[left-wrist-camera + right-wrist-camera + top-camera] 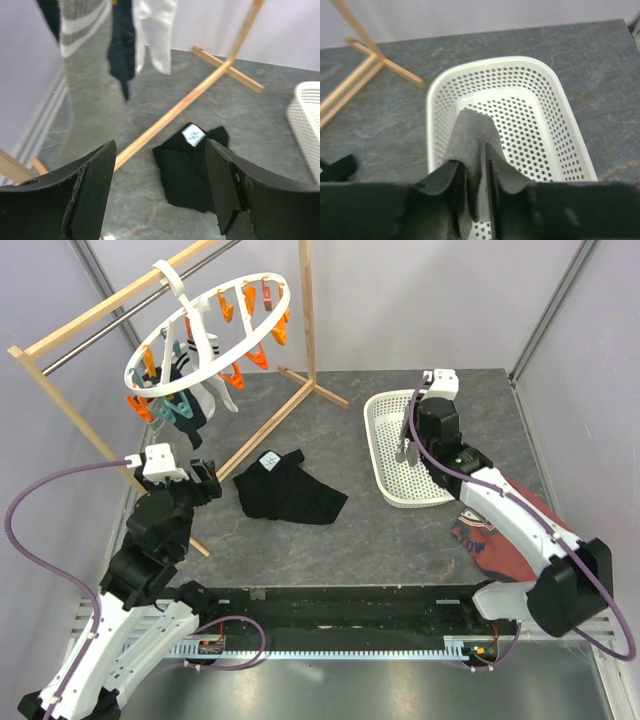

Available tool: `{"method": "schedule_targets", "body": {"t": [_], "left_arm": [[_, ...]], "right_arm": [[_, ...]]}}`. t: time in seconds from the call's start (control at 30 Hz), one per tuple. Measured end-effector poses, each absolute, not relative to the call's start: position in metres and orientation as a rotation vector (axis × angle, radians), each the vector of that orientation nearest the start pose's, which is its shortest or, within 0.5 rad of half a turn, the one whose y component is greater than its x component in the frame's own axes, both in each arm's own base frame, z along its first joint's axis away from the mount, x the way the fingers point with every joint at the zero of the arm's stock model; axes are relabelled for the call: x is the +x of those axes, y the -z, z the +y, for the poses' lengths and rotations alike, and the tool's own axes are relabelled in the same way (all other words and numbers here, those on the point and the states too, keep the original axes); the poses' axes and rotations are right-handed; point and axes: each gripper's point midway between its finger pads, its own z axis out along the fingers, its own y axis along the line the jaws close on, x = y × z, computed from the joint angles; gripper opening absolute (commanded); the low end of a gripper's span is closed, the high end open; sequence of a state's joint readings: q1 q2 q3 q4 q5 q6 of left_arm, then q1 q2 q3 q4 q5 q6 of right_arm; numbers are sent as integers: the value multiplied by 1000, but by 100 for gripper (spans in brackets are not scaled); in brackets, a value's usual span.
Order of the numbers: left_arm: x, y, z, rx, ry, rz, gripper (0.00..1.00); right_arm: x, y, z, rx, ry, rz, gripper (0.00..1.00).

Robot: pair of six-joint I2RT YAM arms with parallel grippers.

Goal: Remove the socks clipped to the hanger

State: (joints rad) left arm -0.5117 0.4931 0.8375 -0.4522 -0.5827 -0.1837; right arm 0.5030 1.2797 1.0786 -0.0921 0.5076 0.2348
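The round white hanger (205, 335) with orange and teal pegs hangs by its hook from the wooden rail. Several socks (185, 405) hang from its near left side. In the left wrist view a grey sock with white stripes (85, 75), a dark navy sock (122, 45) and a white sock (155, 35) dangle above and ahead. My left gripper (207, 480) is open and empty (160, 195), below and in front of these socks. My right gripper (408, 448) is shut on a plain grey sock (472, 140) and holds it over the white basket (560, 100).
A black garment (288, 488) lies on the table between the arms and also shows in the left wrist view (192, 167). The wooden rail frame's foot (290, 405) crosses the table at the back. A red-brown shirt (500, 545) lies under the right arm. The perforated basket (385, 455) stands at the right.
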Motion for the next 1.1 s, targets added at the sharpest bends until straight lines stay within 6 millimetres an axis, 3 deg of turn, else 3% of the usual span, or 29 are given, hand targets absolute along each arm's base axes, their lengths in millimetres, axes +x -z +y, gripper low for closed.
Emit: {"method": "schedule_targets", "body": {"t": [0.03, 0.13, 0.2, 0.33, 0.6, 0.73, 0.93, 1.03, 1.07, 1.1], "left_arm": [[235, -309, -24, -168, 12, 1648, 80], [242, -303, -18, -166, -65, 1631, 81], [247, -300, -14, -146, -123, 1631, 81], [257, -294, -7, -114, -243, 1623, 82], [272, -276, 13, -99, -367, 1592, 82], [288, -275, 11, -89, -364, 1589, 81], [314, -254, 17, -68, -412, 1675, 75], [324, -259, 16, -56, -415, 1683, 72], [326, -263, 15, -53, -413, 1676, 69], [328, -267, 14, -51, -410, 1670, 50]], "right_arm": [[400, -261, 122, 115, -35, 1845, 47], [415, -231, 105, 147, -6, 1918, 67], [418, -211, 96, 150, 2, 1981, 73], [415, -213, 103, 126, -71, 1996, 97], [397, -256, 122, 78, -251, 1909, 98], [386, -277, 132, 42, -342, 1865, 98], [372, -300, 140, 6, -421, 1812, 98], [366, -311, 140, -4, -440, 1784, 98], [365, -314, 140, -6, -445, 1776, 98], [363, -316, 140, -8, -449, 1771, 98]]}}
